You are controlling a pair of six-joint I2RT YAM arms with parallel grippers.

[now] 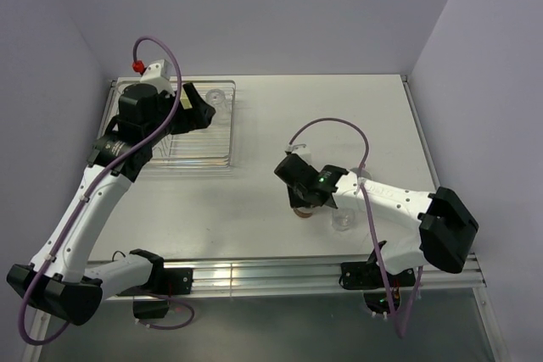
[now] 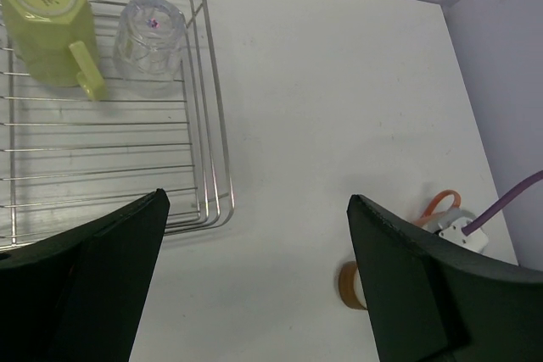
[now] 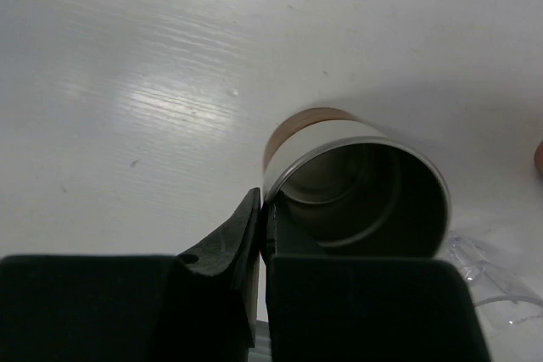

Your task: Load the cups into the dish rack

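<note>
- Tabletop [image 1: 280, 116]: white, and carries every item below.
- Dish rack [image 2: 216, 125]: at the far left. I see the pale yellow mug [image 2: 47, 27] and a clear glass tumbler [image 2: 151, 44] side by side inside it.
- Left gripper [image 2: 254, 286]: released, its fingers wide apart above the rack and holding nothing.
- Right gripper [image 3: 261, 239]: clenched on the rim of the brown metallic cup [image 3: 356, 184], with one finger inside and one outside. The cup is well apart from the rack.
- Second tumbler [image 1: 342, 222]: on the tabletop just beside the brown cup.
- Salmon-pink mug [image 2: 439, 205]: I see only part of it.

A lab test cell: bare white table [image 1: 280, 201] boxed in by plain lavender walls [image 1: 280, 6]
</note>
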